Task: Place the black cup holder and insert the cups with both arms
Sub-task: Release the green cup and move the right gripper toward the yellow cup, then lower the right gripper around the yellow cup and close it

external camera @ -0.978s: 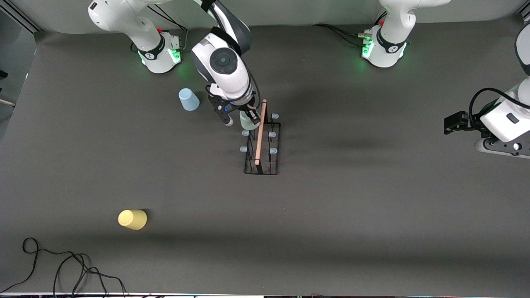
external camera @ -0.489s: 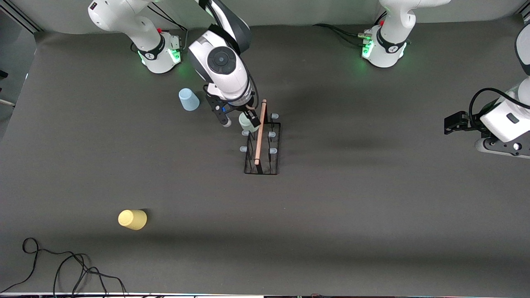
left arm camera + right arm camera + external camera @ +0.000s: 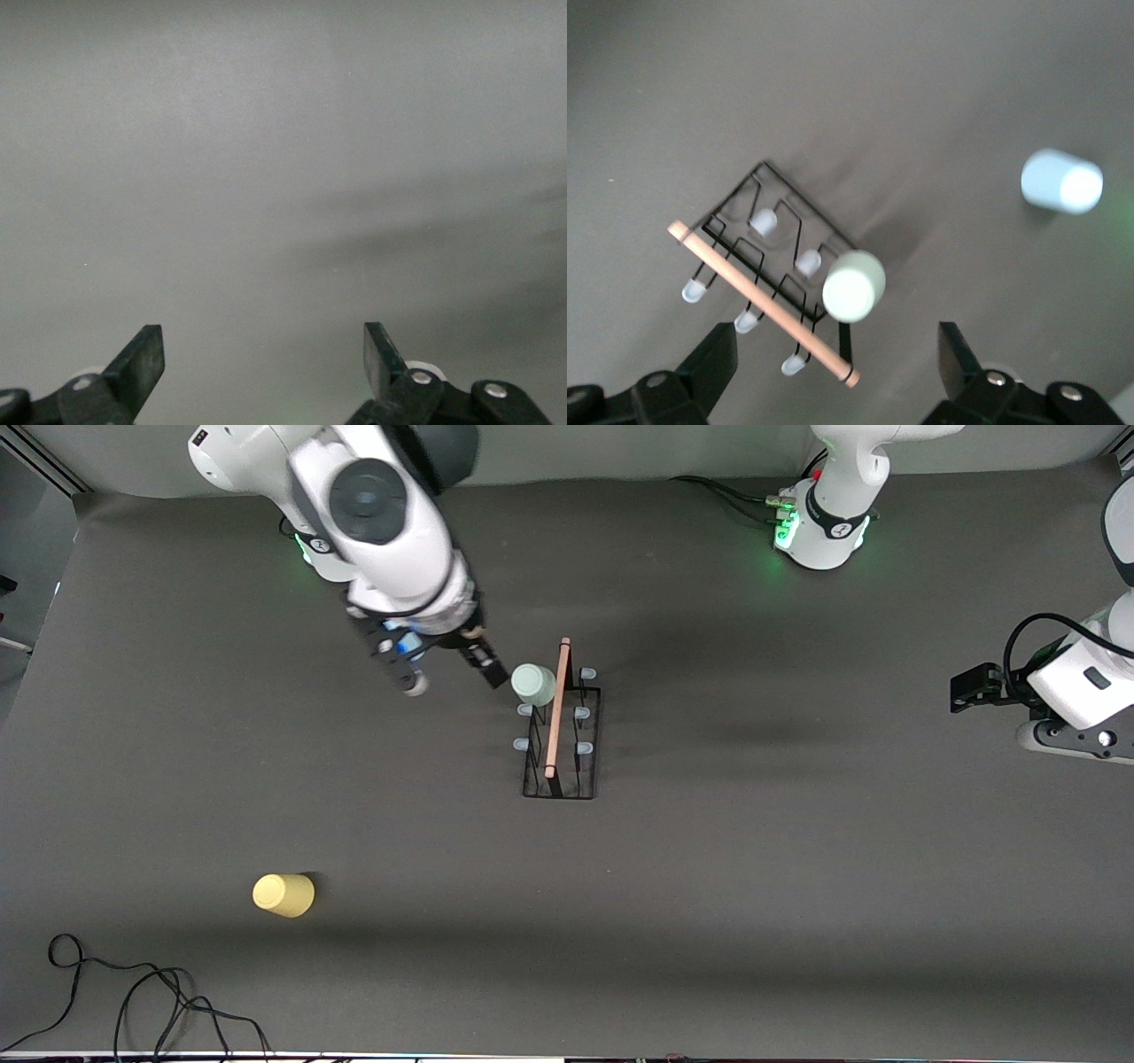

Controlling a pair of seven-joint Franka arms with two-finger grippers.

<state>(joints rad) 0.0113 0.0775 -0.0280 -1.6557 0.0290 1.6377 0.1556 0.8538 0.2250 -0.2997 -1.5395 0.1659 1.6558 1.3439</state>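
The black cup holder [image 3: 564, 735] stands mid-table, wooden rod handle on top. The pale green cup [image 3: 533, 684] sits upside down on the peg at the rack's end farthest from the front camera, on the right arm's side. My right gripper [image 3: 452, 677] is open and empty, raised over the table beside that cup. In the right wrist view the right gripper [image 3: 835, 354] is above the rack [image 3: 775, 266], the green cup [image 3: 853, 285] and the light blue cup [image 3: 1061, 181]. The yellow cup [image 3: 283, 895] lies near the front. My left gripper [image 3: 970, 688] waits, open [image 3: 263, 345].
Loose black cables [image 3: 133, 1001] lie at the table's near corner at the right arm's end. The light blue cup is hidden under the right arm in the front view. The left wrist view shows only bare grey table.
The right gripper has opened, let go of the green cup on the peg, and risen away toward the right arm's end. The left arm has not moved.
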